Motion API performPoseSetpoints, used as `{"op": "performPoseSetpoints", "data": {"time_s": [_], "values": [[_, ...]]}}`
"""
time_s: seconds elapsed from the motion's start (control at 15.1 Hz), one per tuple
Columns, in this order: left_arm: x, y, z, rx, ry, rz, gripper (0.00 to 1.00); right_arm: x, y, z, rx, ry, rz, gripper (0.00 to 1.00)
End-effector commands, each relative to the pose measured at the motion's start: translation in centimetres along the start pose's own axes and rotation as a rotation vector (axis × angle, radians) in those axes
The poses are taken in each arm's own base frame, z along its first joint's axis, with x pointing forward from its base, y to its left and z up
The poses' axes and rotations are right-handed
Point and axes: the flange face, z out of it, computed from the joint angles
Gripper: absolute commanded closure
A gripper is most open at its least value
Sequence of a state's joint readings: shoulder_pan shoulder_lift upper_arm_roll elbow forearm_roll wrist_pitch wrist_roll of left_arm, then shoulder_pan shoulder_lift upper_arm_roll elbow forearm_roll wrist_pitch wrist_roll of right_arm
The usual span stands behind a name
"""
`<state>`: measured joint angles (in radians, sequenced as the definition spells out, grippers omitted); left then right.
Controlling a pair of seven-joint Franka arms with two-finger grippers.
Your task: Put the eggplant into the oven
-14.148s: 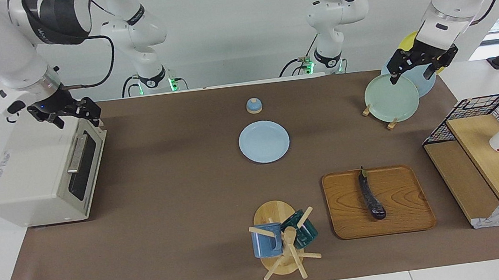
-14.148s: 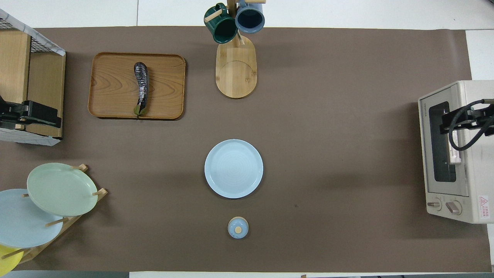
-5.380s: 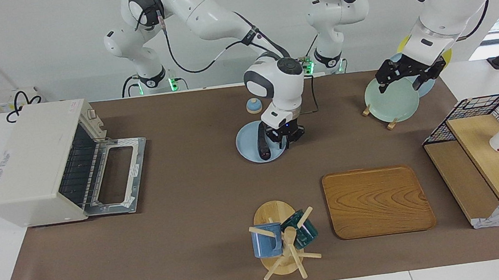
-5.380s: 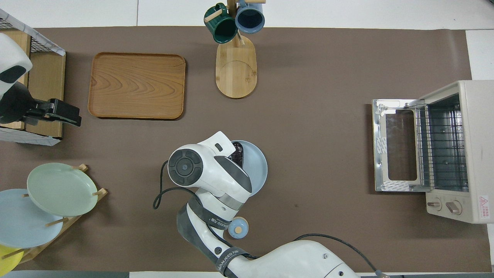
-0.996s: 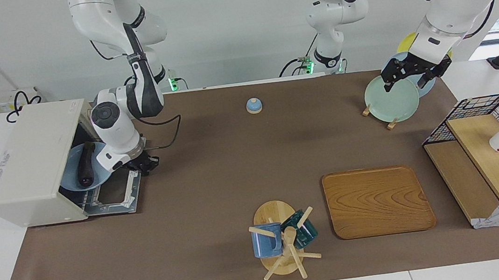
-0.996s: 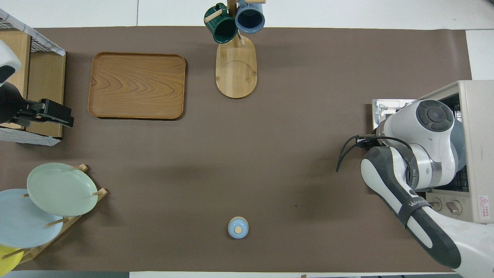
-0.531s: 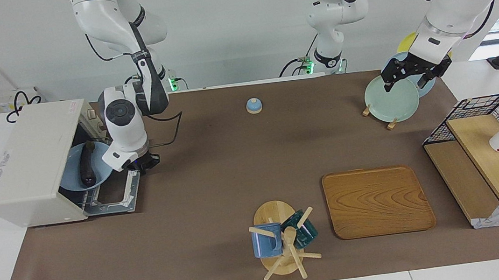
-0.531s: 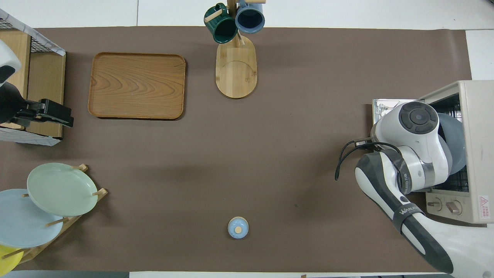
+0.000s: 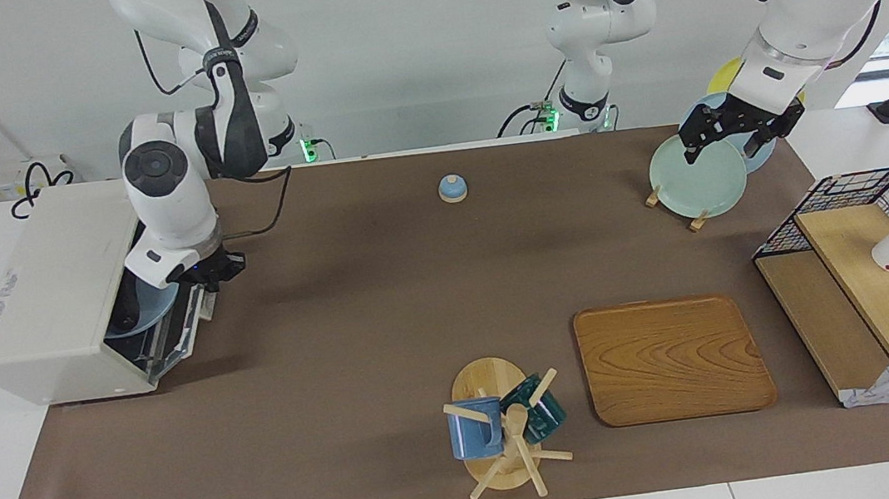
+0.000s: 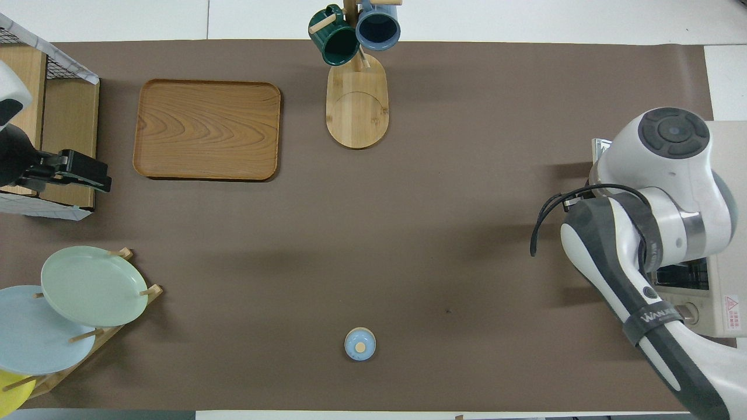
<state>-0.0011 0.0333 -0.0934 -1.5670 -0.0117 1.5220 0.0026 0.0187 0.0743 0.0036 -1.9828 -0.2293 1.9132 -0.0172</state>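
Now your oven [image 9: 52,294] sits at the right arm's end of the table, its door [image 9: 183,323] tilted partly up and a blue plate [image 9: 140,309] showing inside; you cannot see the eggplant. Your right gripper [image 9: 205,274] is at the door's upper edge, though whether its fingers are apart or together cannot be told. Your left gripper [image 9: 735,131] waits, fingers apart, high up by the wooden shelf.

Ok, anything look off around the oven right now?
The oven has its door half raised at the right gripper, with a blue plate rim showing in the gap; the door may catch it. The eggplant is hidden. The left gripper waits high up by the wooden shelf.
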Motion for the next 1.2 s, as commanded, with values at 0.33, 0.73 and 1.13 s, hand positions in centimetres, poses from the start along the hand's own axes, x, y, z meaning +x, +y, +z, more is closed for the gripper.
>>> {"op": "performPoseSetpoints", "data": {"time_s": [0.33, 0.73, 1.13], "values": [[-0.4, -0.3, 0.0, 0.02, -0.009, 0.003, 0.0, -1.7, 9.4, 1.1, 0.005, -0.008, -0.009, 1.0], [-0.4, -0.3, 0.0, 0.02, -0.009, 0.003, 0.0, -2.3, 9.9, -0.2, 0.044, -0.013, 0.022, 1.0], [-0.4, -0.3, 0.0, 0.02, -0.011, 0.003, 0.0, -2.1, 10.3, -9.3, 0.111, 0.027, 0.053, 0.59]]}}
